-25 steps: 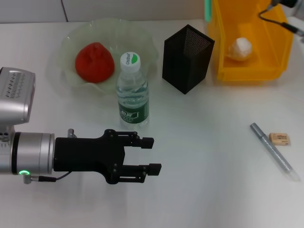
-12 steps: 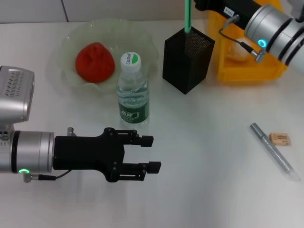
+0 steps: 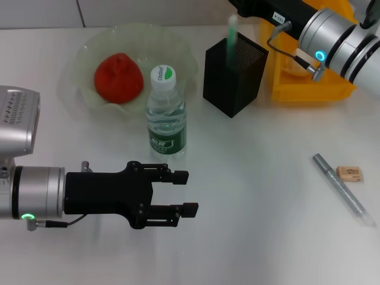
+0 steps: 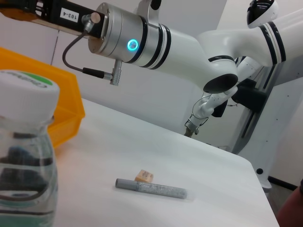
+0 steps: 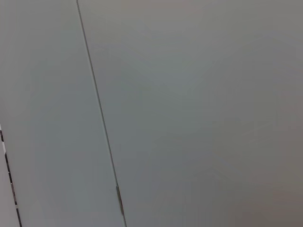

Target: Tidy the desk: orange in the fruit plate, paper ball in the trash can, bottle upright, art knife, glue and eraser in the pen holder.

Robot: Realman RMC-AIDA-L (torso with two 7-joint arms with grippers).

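The orange (image 3: 119, 77) lies in the fruit plate (image 3: 178, 44). Just in front of the plate the bottle (image 3: 166, 113) stands upright. A slim green stick (image 3: 231, 34) is upright in the mouth of the pen holder (image 3: 228, 83), right under my right gripper (image 3: 240, 6) at the picture's top edge. My right forearm (image 3: 332, 32) crosses the trash can (image 3: 314, 89) and hides the paper ball. The eraser (image 3: 350, 173) and a grey pen-shaped tool (image 3: 343, 189) lie at the right. My left gripper (image 3: 187, 191) hovers open and holds nothing, low in front of the bottle.
The left wrist view shows the bottle (image 4: 23, 156) close up, the trash can (image 4: 52, 113) behind it, and the eraser (image 4: 144, 176) beside the grey tool (image 4: 151, 188) on the white table. The right wrist view shows only a plain grey wall.
My right arm came in over the pen holder carrying the green stick. The stick has since dropped lower into the holder and looks blurred. The left arm has barely moved.
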